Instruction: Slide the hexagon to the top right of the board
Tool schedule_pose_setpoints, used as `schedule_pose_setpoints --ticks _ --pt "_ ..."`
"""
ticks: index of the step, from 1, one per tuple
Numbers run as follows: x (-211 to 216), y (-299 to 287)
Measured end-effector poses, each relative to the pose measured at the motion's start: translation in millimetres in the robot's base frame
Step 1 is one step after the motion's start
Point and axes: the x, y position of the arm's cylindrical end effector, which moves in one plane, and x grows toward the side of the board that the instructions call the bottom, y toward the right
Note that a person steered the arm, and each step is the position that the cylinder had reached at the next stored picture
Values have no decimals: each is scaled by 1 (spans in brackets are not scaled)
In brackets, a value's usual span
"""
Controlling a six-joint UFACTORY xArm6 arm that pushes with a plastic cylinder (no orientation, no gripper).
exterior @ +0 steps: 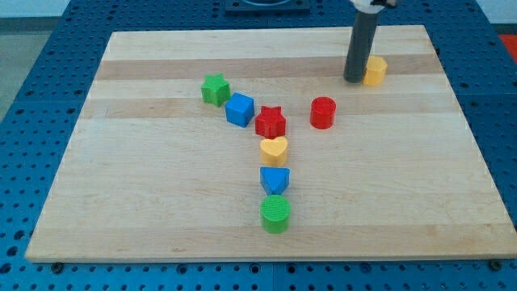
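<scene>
You are looking down at a pale wooden board [161,210] resting on a blue perforated table [48,81]. In the upper right of the frame, the yellow hexagon [375,71] sits close to the board's top edge, though short of the right corner. Your arm ends in a dark rod with no hand to open or close, so nothing is grasped; my tip [354,79] rests on the board, touching or just beside the hexagon's left side.

The task looks mostly done, judging by position: the hexagon is already in the top right region. What seems left is a short push further right and slightly up, if the corner itself is wanted.

The hexagon lies flat, one broad face up. It is too compact to show a clear long axis or pointing direction.

The other blocks lie well apart, mid-board: a green star [216,89], a blue cube [240,109], a red star [271,122], a red cylinder [322,112], a yellow heart [274,149], a blue block of unclear shape [275,179], and a green cylinder [275,213].
</scene>
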Motion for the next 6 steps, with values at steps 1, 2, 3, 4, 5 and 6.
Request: schedule_pose_setpoints --ticks 1,2,3,4,5,6 --pt "9 1" --pt "31 3" --pt "13 24" --pt "-10 37" --pt "-23 41" --pt "-23 40"
